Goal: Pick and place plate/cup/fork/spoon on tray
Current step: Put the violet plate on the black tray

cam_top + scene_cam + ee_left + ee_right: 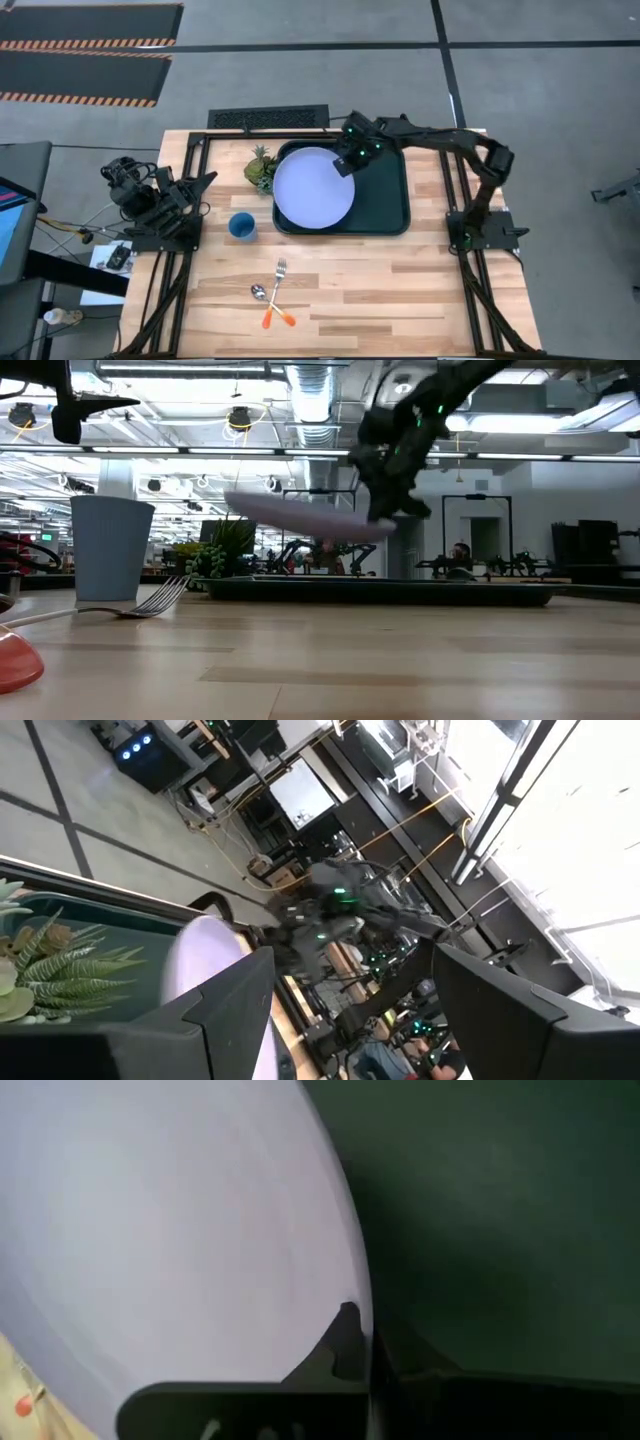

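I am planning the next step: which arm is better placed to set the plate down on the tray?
The right. Its end effector grips the plate by its rim, lifted over the tray. The left end effector waits beside the table's left edge.

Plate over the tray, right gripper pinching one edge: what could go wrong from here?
1. The right gripper holds the plate only by its rim; in the low view it hangs tilted above the tray, so it may slip or drop hard.
2. The plate overhangs the tray's left rim, so it could land propped on the rim.
3. The pineapple ornament sits right beside that overhang and could get knocked.
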